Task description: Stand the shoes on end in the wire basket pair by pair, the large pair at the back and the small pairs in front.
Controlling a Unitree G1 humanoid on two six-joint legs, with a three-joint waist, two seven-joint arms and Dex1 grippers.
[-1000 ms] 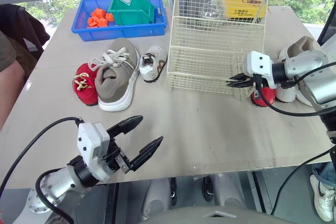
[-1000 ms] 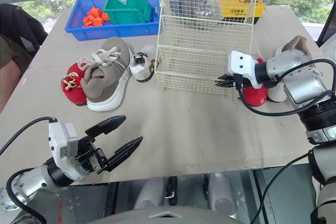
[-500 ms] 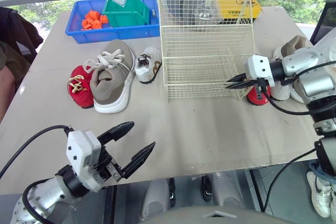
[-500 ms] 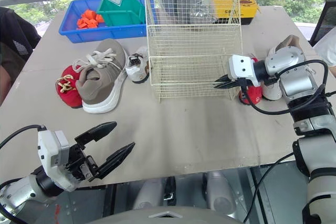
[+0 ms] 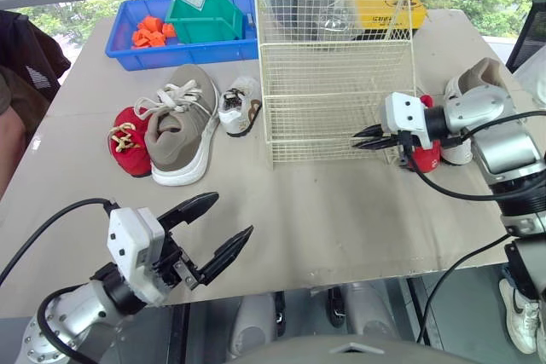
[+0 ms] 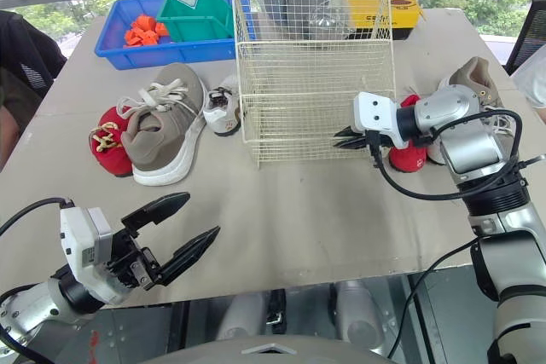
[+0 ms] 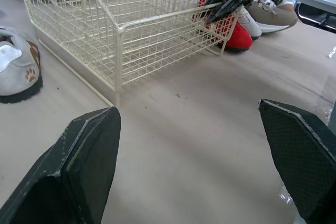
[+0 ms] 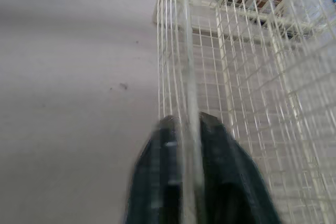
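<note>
Since the earlier frame, the right tool [image 5: 358, 140] has shifted toward the robot's left, away from the second red shoe [image 5: 425, 157]. Its tips now lie at the lower front right corner of the wire basket [image 5: 333, 66]. In the right wrist view, the fingers [image 8: 165, 182] are narrow and pinched on the top rail of the basket's low front side.

The left tool [image 5: 230, 217] hovers over the near edge of the table [image 5: 341, 210]. Its fingers are spread wide and hold nothing.

The wire basket stands upright on the middle of the table. All the shoes lie on the table outside it.

- Left of the basket: a large sneaker [image 5: 181, 121], with a red shoe [image 5: 128, 138] touching its outer side and a white shoe [image 5: 239, 104] between it and the basket.
- Right of the basket: the second red shoe just beside the basket's corner, then a second white shoe [image 5: 458, 153] and a second large sneaker [image 5: 478, 78].

A blue bin [image 5: 196, 47] sits at the far left.
</note>
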